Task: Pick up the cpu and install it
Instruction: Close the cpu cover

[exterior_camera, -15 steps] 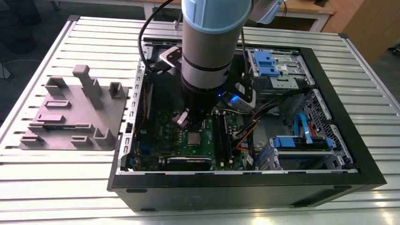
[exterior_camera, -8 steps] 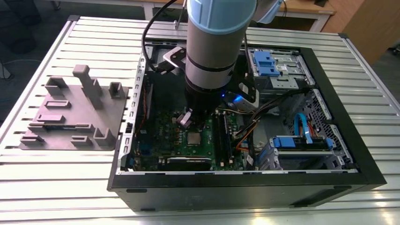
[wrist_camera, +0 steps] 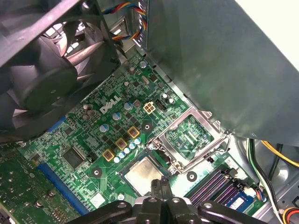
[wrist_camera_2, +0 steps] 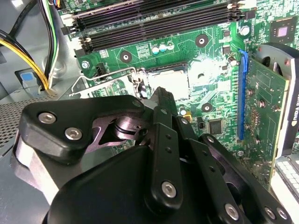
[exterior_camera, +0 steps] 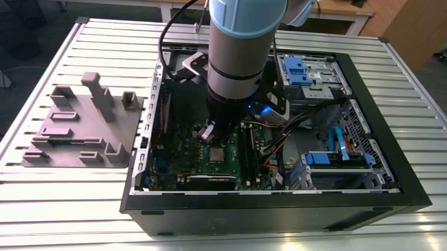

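Exterior view first: 1 open computer case [exterior_camera: 391,198] lies on a slatted table [exterior_camera: 56,209], with the arm [exterior_camera: 241,47] reaching down into its middle and a grey plastic plate with upright blocks [exterior_camera: 77,130] sitting at the frame's left. Inside the case, the green motherboard [wrist_camera: 93,140] spreads across both wrist views. Its metal socket frame [wrist_camera: 189,135] stands hinged open, right of centre in the first wrist view.

Just below that frame sits the cpu [wrist_camera: 144,176], flat in its socket, at lower centre of the frame. It is a small square chip with a pale silvery top and a thin darker rim. I judge it light, stiff and smooth, with a fragile underside, so the 2 opposite edges are the place to take hold.

The gripper [wrist_camera: 160,186] hovers directly above the chip, its fingers [wrist_camera_2: 161,105] apparently pressed together with nothing between them, though the linkage hides much of the tips.
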